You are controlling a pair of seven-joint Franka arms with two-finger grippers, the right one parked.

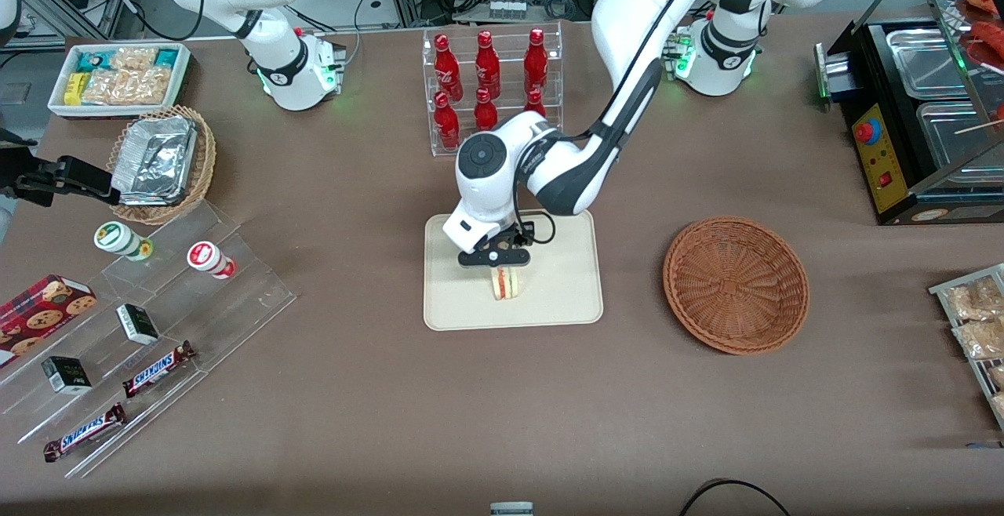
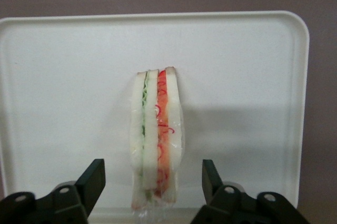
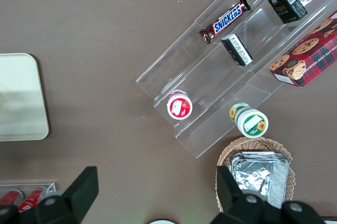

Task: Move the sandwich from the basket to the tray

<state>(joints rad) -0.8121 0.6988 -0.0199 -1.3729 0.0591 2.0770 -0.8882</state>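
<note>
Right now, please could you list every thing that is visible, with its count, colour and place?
sandwich: one, pale bread, red and green filling, standing on the tray
tray: one, cream, table centre
basket: one, reddish-brown, beside the tray, toward the working arm's end
bottles: six, red, in a clear rack
foil containers: silver, in a tan basket
Snickers bars: two, brown, on a clear stand
gripper: one, black, open around the sandwich

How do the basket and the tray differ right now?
The basket is round, reddish-brown wicker and holds nothing; the tray is flat, cream, rectangular and carries the sandwich, standing on edge. The open tool hangs over the tray, not the basket. Both sit on the brown table.
</note>
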